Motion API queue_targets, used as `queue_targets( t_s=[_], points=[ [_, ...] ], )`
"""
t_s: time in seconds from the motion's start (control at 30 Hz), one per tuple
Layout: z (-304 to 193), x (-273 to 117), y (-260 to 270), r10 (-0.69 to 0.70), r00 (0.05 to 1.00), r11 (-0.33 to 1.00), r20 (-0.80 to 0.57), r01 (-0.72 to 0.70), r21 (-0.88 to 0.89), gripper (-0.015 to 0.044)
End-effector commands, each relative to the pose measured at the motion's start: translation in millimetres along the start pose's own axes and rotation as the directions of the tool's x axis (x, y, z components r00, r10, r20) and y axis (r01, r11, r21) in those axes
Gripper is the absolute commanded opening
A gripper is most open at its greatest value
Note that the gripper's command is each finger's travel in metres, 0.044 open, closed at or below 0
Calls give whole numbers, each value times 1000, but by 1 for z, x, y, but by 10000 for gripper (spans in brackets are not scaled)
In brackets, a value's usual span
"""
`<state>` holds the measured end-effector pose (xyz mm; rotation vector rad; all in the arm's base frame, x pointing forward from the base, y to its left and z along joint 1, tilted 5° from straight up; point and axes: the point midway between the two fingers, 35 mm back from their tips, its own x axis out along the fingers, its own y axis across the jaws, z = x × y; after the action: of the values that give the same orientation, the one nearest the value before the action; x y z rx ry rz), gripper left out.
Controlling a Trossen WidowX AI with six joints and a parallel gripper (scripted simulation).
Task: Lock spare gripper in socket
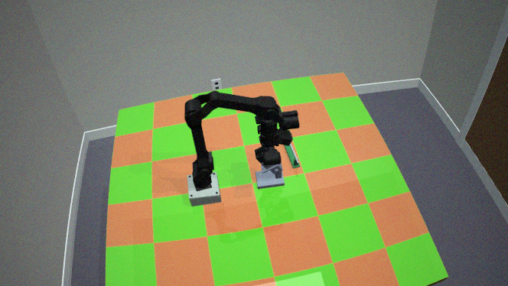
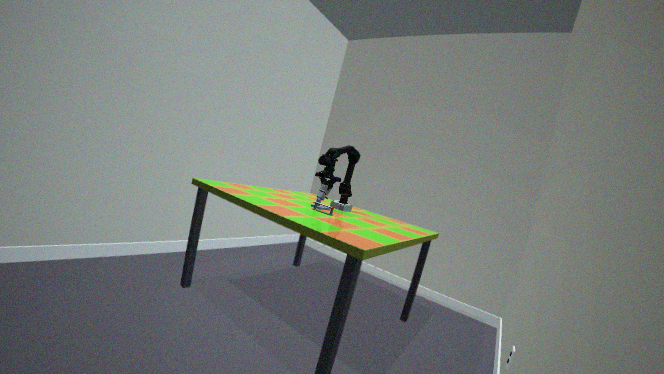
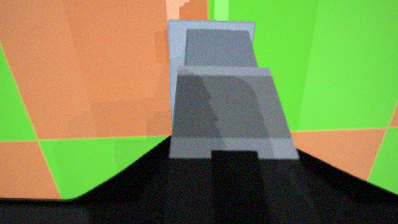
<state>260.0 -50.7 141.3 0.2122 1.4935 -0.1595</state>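
Claw (image 1: 271, 164) (image 2: 327, 184) (image 3: 221, 144) clenched on the grey spare gripper (image 1: 272, 168) (image 2: 322, 194) (image 3: 232, 107), and we've got the mount (image 1: 270, 180) (image 2: 322, 207) (image 3: 211, 26) right below it (seating hidden from us); our coming move likely turns on lining spigot to socket, downward.

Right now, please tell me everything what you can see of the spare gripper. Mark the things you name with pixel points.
The spare gripper (image 1: 266, 167) (image 2: 324, 191) (image 3: 221, 144) is a grey block, smooth and matte, with a paler band at each end of its face in the wrist view. The tool (image 1: 268, 162) (image 2: 327, 184) (image 3: 221, 144) is shut on it, over the mount (image 1: 269, 181) (image 2: 321, 206) (image 3: 217, 47). Contact with the mount is unclear.
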Motion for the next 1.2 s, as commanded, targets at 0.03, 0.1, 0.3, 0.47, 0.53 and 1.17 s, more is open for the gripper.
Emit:
queue_targets(
  t_s=[0.03, 0.1, 0.3, 0.47, 0.53, 1.17],
  points=[
    [3, 5, 0, -3, 1000, 1000, 2, 3, 5, 0],
    [4, 8, 0, -3, 1000, 1000, 2, 3, 5, 0],
    [7, 11, 0, -3, 1000, 1000, 3, 3, 5, 0],
    [4, 9, 0, 0, 1000, 1000, -3, 0, 0, 0],
    [4, 9, 0, 0, 1000, 1000, -3, 0, 0, 0],
    [4, 9, 0, 0, 1000, 1000, -3, 0, 0, 420]
  ],
)
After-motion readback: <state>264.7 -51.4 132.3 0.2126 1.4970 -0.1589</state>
